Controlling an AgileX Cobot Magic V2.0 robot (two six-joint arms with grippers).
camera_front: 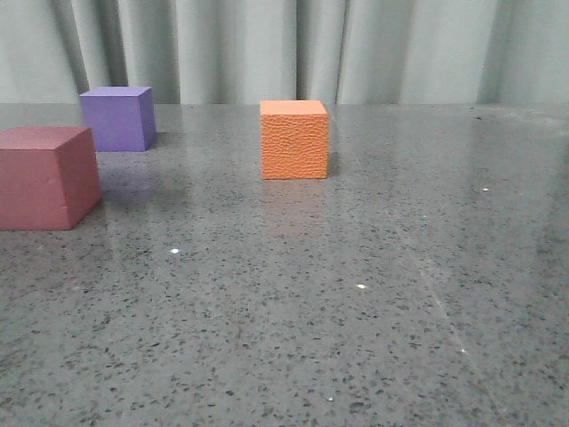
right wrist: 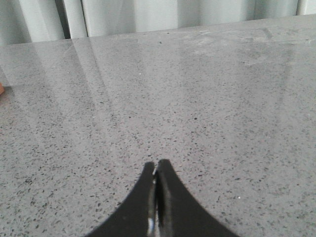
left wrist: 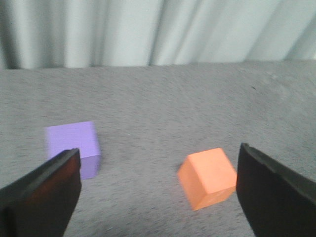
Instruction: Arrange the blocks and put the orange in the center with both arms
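The orange cube (camera_front: 294,139) stands near the middle of the table, its pebbled face towards me. A purple cube (camera_front: 117,117) sits at the back left, and a pinkish-red cube (camera_front: 44,176) is nearer at the left edge. In the left wrist view my left gripper (left wrist: 159,170) is open, high above the table, with nothing between its fingers; the orange cube (left wrist: 208,177) lies beyond, close to one finger, and the purple cube (left wrist: 73,146) close to the other. My right gripper (right wrist: 157,168) is shut and empty over bare table. Neither gripper shows in the front view.
A grey speckled table (camera_front: 356,302) stretches right and towards me. A pale curtain (camera_front: 284,44) hangs behind its far edge. A sliver of orange (right wrist: 1,90) shows at the edge of the right wrist view.
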